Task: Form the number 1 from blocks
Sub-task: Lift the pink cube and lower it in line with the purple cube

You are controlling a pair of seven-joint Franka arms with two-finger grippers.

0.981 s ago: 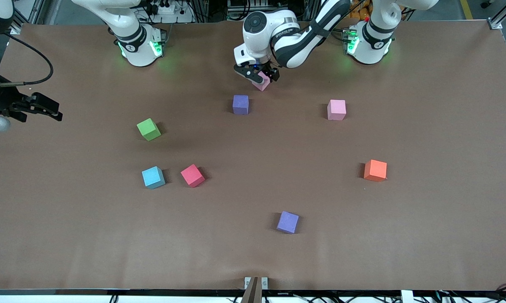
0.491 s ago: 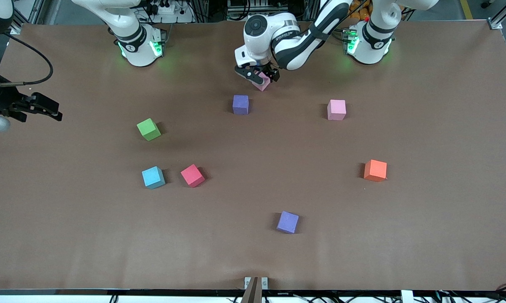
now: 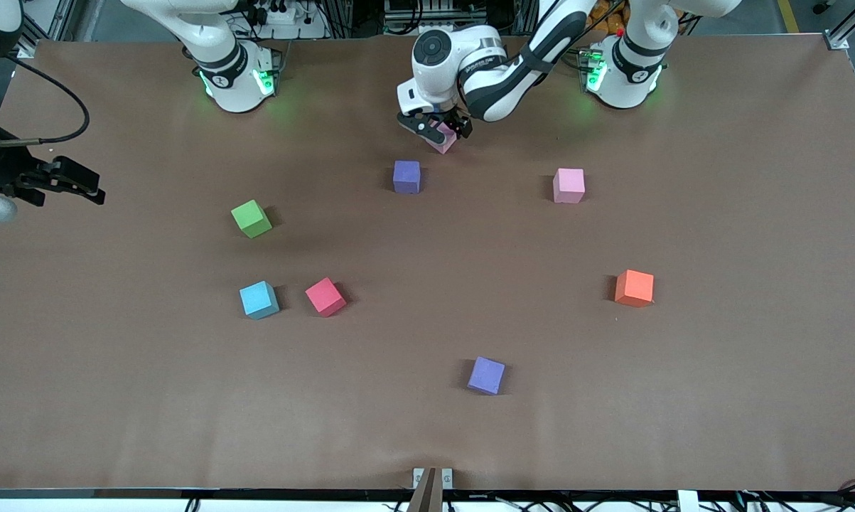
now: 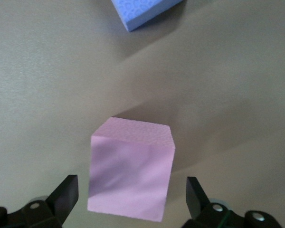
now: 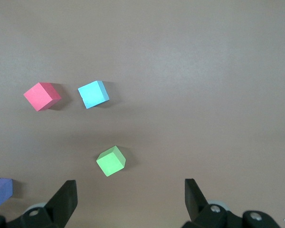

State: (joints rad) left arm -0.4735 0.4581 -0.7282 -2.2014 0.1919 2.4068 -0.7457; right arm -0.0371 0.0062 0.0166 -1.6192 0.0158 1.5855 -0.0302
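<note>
- Straddling a pink block (image 3: 443, 140) near the robots' bases, your left claw (image 3: 441, 130) stands wide open – its fingers (image 4: 66, 194) flank the cube without touching it.
- The pink block (image 4: 130, 170) sits on the brown surface (image 3: 427, 427); a purple block (image 3: 406, 176) lies just nearer the front camera.
- Your right claw (image 5: 128, 202) waits open and empty, high over the right arm's end of the surface, above the green block (image 5: 110, 160).
- Scattered apart – second pink block (image 3: 568, 185), orange block (image 3: 634, 288), red block (image 3: 325, 296) beside light blue block (image 3: 259, 299), second purple block (image 3: 486, 375) nearest the camera.
</note>
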